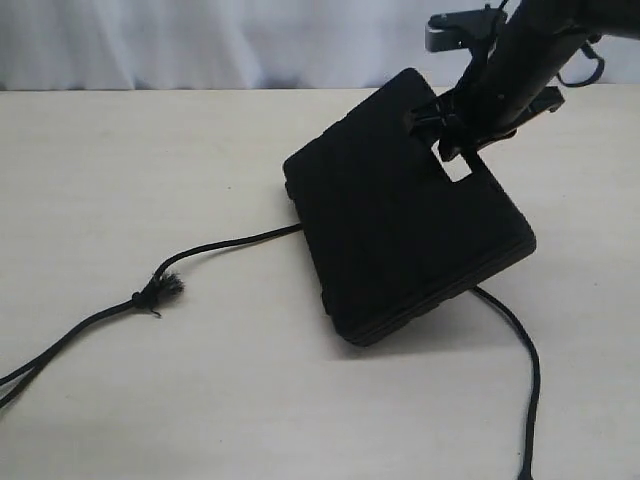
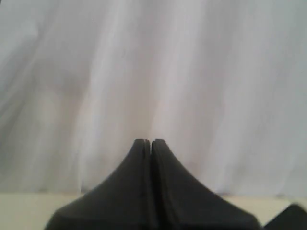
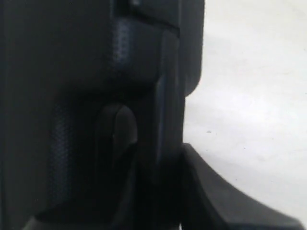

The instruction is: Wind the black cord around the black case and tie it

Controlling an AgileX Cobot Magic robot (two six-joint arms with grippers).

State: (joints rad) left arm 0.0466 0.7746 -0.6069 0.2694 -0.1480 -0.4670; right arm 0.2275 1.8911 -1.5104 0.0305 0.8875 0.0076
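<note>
While the right tool [image 1: 452, 130] clamps it, the black case [image 1: 400, 240] tilts, closed.

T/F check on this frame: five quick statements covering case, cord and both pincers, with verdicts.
1. The right pincer grips the black case at its handle slot. True.
2. The case lies flat on the table. False: it is tilted, with the handle end raised and the opposite edge down.
3. The black cord runs under the case and comes out on two sides. True.
4. The left pincer is open. False: it is shut and empty, facing the white curtain.
5. The cord's frayed knot sits on top of the case. False: it lies on the table, apart from the case.
</note>
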